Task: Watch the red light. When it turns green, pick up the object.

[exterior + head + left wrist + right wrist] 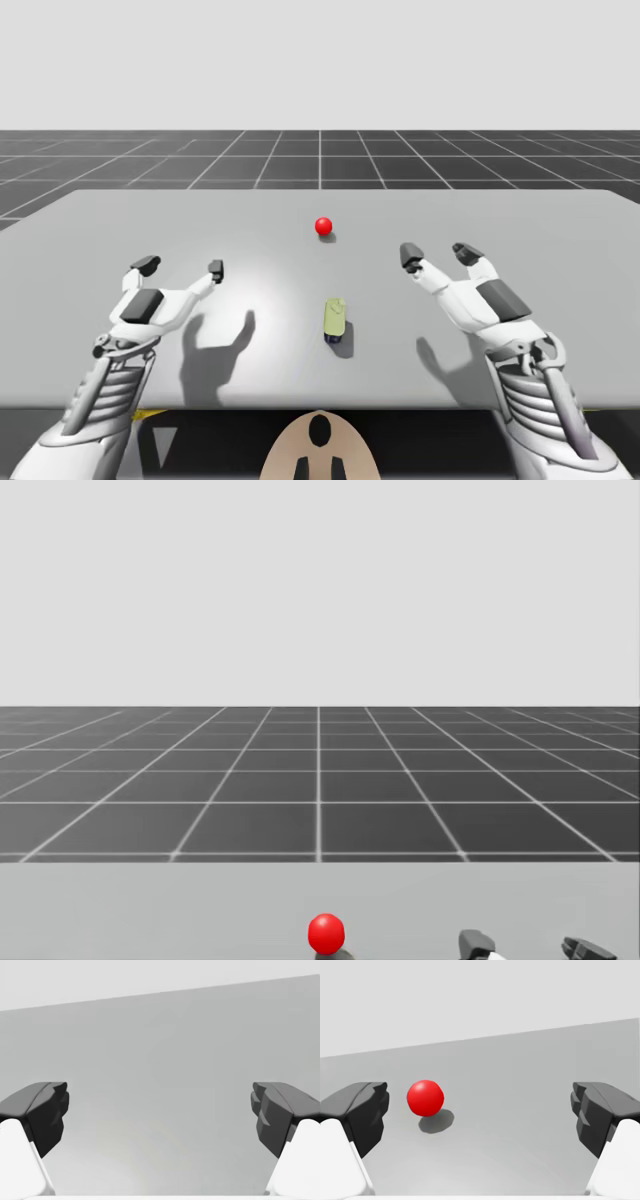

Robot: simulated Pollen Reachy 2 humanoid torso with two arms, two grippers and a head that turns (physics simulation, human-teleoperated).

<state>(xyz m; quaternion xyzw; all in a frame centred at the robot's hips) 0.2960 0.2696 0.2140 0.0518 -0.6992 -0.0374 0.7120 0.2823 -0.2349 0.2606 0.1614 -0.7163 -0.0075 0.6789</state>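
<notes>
The light is a red ball on the grey table, past the middle; it also glows red as the ball in the head view and the ball ahead of my right gripper, nearer one finger. A small pale-green object with a dark end lies on the table nearer me, between my arms. My left gripper hovers open to the object's left, with bare table between its fingers. My right gripper hovers open to the object's right; its fingertips peek into the head view.
The table's near edge runs just in front of my torso. A dark gridded floor lies beyond the far edge.
</notes>
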